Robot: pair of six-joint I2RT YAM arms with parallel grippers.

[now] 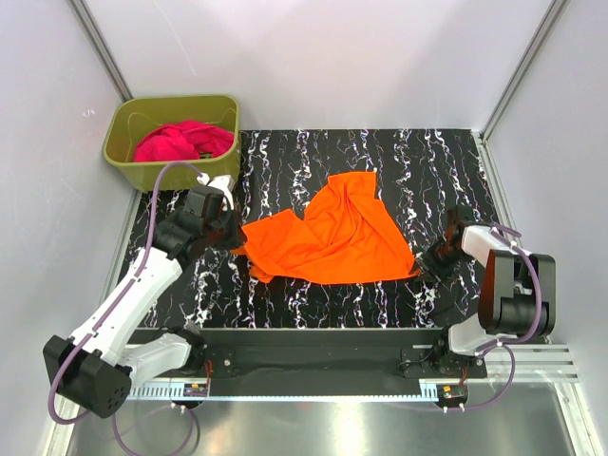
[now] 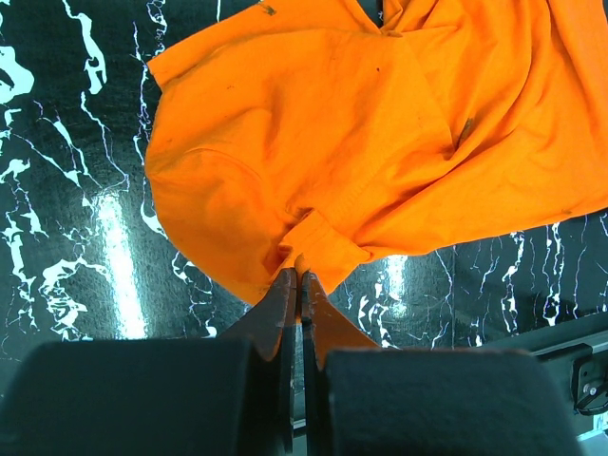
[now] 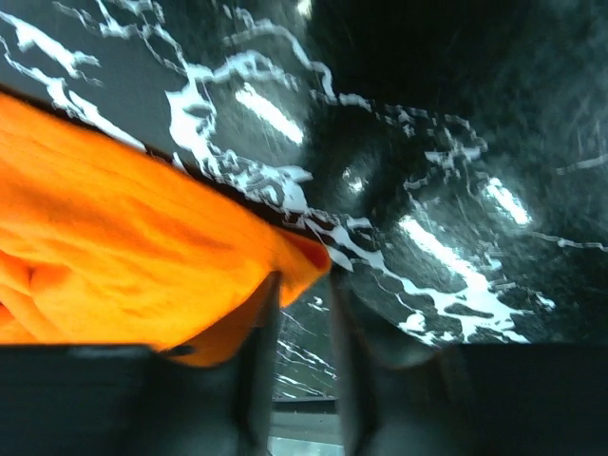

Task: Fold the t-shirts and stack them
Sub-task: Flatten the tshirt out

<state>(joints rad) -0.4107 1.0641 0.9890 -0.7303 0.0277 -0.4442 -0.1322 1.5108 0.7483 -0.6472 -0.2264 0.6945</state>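
Note:
The orange t-shirt (image 1: 332, 233) lies crumpled and partly spread on the black marbled mat (image 1: 427, 161). My left gripper (image 1: 233, 242) is at its left edge. The left wrist view shows that gripper (image 2: 301, 275) shut, with a small fold of the orange t-shirt (image 2: 380, 142) pinched at the fingertips. My right gripper (image 1: 427, 261) is at the shirt's right corner. In the blurred right wrist view its jaws (image 3: 302, 285) stand apart, and the corner of the orange t-shirt (image 3: 114, 247) reaches in between the tips. The magenta t-shirt (image 1: 180, 142) is bunched in the tub.
The olive-green tub (image 1: 171, 100) stands at the back left, on the mat's corner. White walls close in the left, right and back sides. A black rail (image 1: 313, 356) carrying the arm bases runs along the near edge.

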